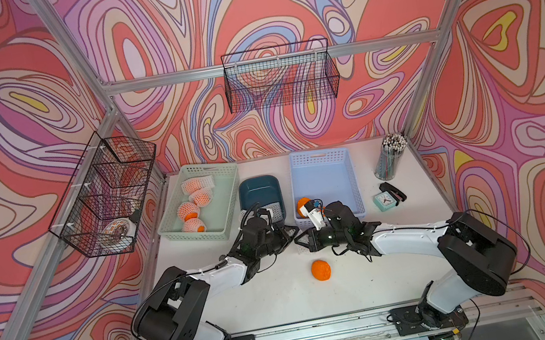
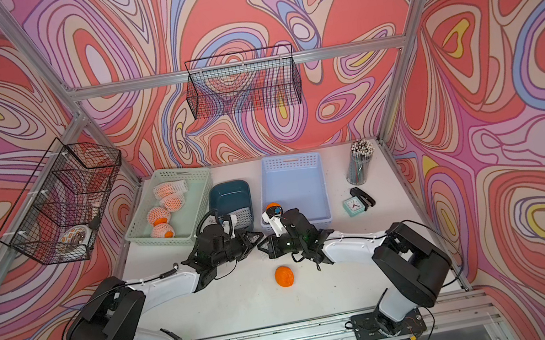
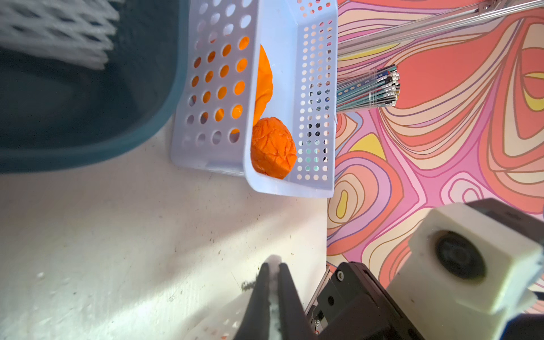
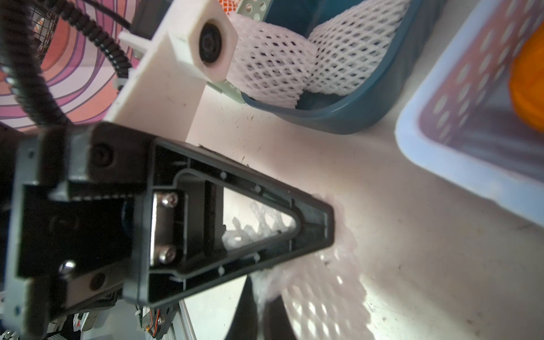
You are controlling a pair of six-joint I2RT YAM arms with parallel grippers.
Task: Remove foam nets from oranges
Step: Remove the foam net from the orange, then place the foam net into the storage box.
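Two hands meet at the centre of a top view, both pinched shut on one emptied foam net (image 4: pixel 323 294): the left hand (image 1: pixel 294 235) holds one end, the right hand (image 1: pixel 299 243) the other. Its bare orange (image 1: pixel 320 270) lies on the counter (image 1: pixel 285 299), just below them. I judge one hand should release first, so the mesh isn't torn. The other then lifts it to the teal bin (image 1: pixel 257 179), upper left of them. Four netted oranges (image 1: pixel 188 209) sit in the green basket (image 1: pixel 207 167).

— Left arm (image 1: pixel 221 275), right arm (image 1: pixel 406 238): white shells, chunky black joints!
— Left gripper (image 3: pixel 273 267), black and wedge-shaped; ribbed black cable (image 4: pixel 103 39), two silver screws (image 4: pixel 170 200), white camera block (image 4: pixel 212 44).
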